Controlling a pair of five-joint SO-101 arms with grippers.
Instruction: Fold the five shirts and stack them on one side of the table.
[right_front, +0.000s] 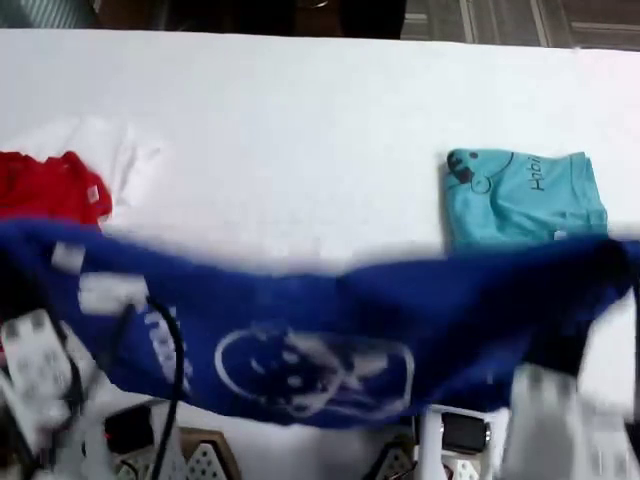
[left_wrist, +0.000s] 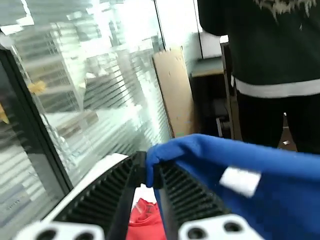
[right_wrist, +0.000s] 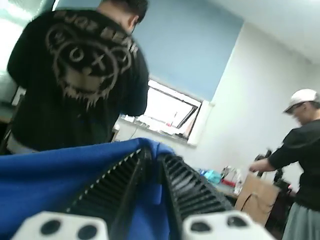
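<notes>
White tabletop (right_front: 300, 110) spans the upper part of the high view, and four shirts can be counted on or above it. One blue shirt (right_front: 320, 330) hangs stretched across the lower frame, lifted off the table between the two arms. The left gripper (left_wrist: 150, 172) is clenched on one end of it, with the cloth pinched between ribbed fingers. The right gripper (right_wrist: 152, 160) grasps the other end the same way. One red shirt (right_front: 50, 188) lies crumpled at the left edge, touching one white shirt (right_front: 105, 145) just above it. One teal shirt (right_front: 520, 195) lies folded at the right, well apart from those two.
</notes>
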